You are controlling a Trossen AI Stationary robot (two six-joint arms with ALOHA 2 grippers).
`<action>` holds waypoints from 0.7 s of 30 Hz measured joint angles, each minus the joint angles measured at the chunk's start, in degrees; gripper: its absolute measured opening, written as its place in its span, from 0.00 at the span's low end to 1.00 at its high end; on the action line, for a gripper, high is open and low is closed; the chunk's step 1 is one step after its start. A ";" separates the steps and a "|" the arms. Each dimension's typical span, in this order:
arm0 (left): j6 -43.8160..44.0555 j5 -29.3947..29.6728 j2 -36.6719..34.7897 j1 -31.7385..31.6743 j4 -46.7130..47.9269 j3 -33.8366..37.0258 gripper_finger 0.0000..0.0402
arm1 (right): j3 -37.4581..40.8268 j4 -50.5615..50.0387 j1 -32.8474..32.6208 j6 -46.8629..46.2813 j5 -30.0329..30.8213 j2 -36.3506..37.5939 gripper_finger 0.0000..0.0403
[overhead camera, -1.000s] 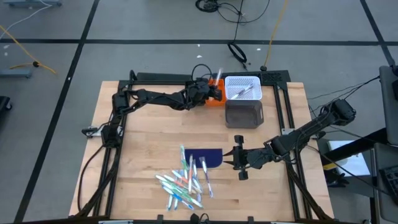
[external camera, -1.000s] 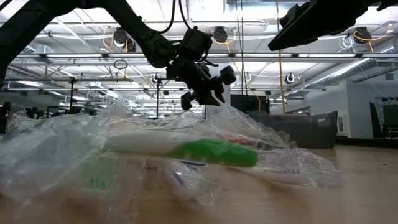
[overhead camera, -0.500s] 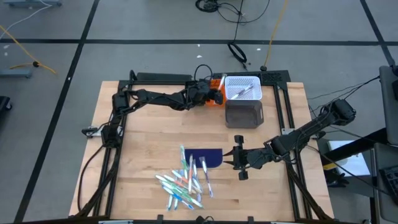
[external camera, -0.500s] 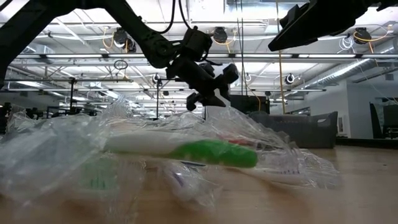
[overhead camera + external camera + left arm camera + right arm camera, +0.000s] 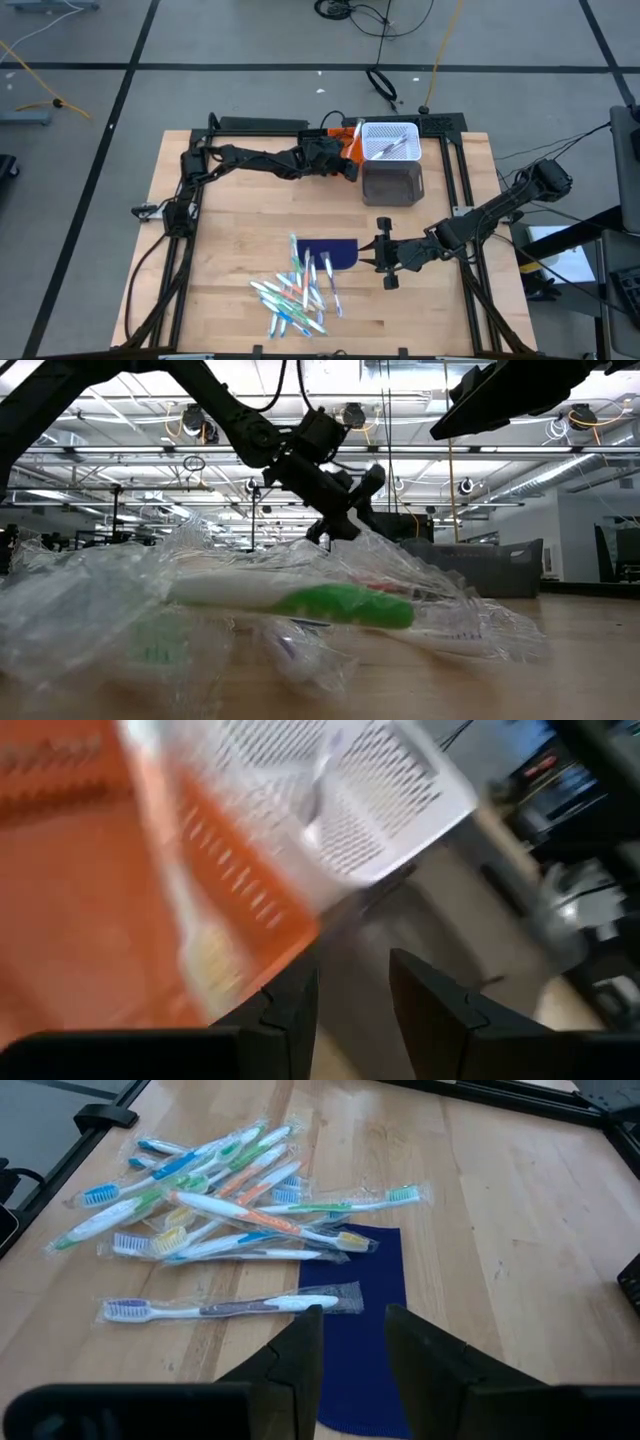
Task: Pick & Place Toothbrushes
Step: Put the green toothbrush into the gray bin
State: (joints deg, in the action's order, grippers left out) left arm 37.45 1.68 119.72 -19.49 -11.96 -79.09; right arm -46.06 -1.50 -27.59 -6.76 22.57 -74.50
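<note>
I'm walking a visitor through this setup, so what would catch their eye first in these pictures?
First, the heap of wrapped toothbrushes near the table's front edge, partly lying on a dark blue mat. Next, the bins at the back: an orange bin, a white bin and a grey bin. The left gripper hangs open beside the orange bin, and the right gripper waits open by the mat.

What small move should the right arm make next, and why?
Probably a short reach forward and down to the purple-handled toothbrush. The right gripper hovers over the dark blue mat with its fingers slightly apart and nothing between them, and that toothbrush lies apart from the pile of toothbrushes, so it looks easiest to take. The left gripper is busy at the orange bin.
</note>
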 joint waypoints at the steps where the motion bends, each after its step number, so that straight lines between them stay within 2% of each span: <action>1: -0.01 0.02 0.00 -0.08 0.31 0.02 0.31 | 0.00 0.00 0.00 0.00 0.00 0.00 0.25; 13: 2.12 1.57 0.00 -0.19 0.76 0.00 0.30 | 0.00 0.04 0.00 -0.02 0.11 0.00 0.25; 19: 1.49 2.77 0.00 -0.06 2.19 0.00 0.24 | 0.00 0.04 0.00 -0.30 0.11 0.00 0.25; 21: -0.19 0.67 -0.43 0.02 4.54 0.00 0.21 | 0.00 0.02 0.00 -0.65 0.11 0.01 0.25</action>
State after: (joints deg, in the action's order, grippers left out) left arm 37.26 2.34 119.29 -19.47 -7.42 -79.09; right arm -46.06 -1.48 -27.59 -7.41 22.68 -74.49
